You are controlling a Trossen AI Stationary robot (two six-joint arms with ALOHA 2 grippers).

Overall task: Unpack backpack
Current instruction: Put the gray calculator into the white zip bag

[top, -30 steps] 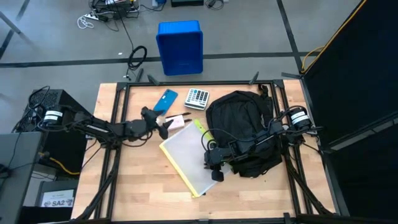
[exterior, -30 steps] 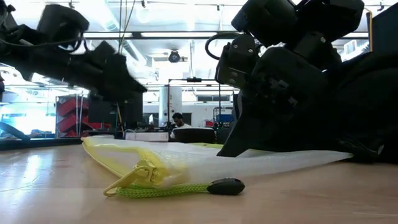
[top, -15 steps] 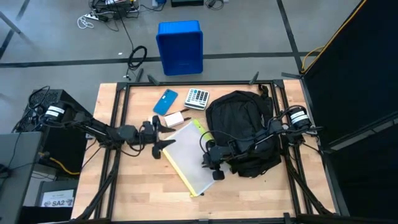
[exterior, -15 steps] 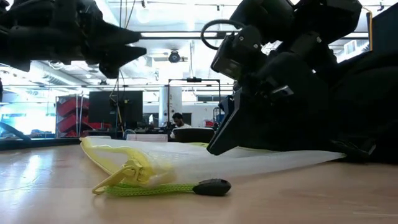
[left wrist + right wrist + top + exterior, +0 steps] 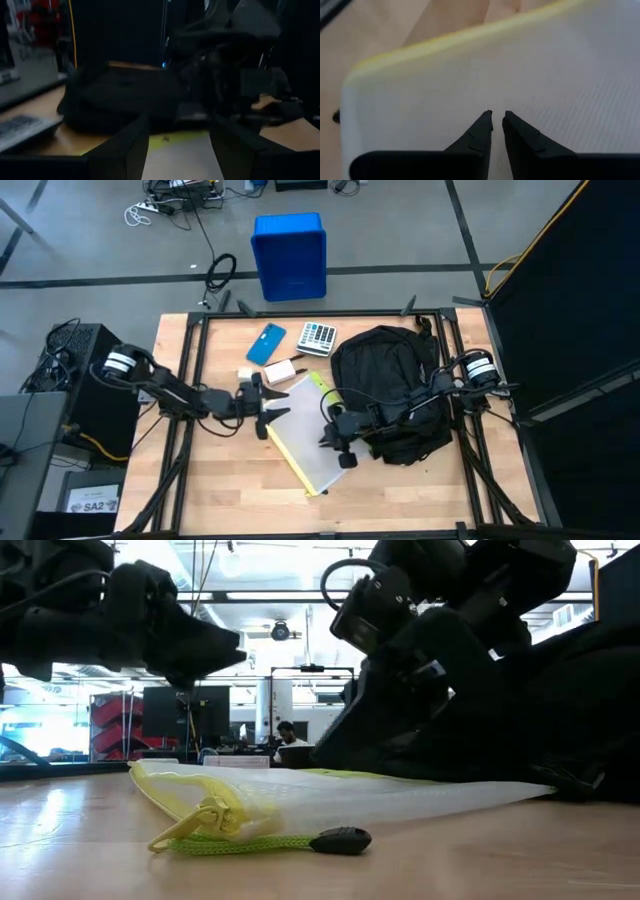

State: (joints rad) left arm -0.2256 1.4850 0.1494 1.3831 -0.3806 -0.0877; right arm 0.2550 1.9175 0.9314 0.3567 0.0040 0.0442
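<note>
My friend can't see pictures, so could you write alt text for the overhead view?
Two robot arms meet over a yellow-edged mesh pouch on a wooden table, beside a black backpack, calculator and blue phone.

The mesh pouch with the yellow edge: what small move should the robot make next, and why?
Probably lower the left end effector onto the pouch's near edge and grip it. Its fingers stand apart over that edge, while the right end effector, nearly shut, hovers over the mesh beside the backpack. The pouch lies flat, out of the backpack.
</note>
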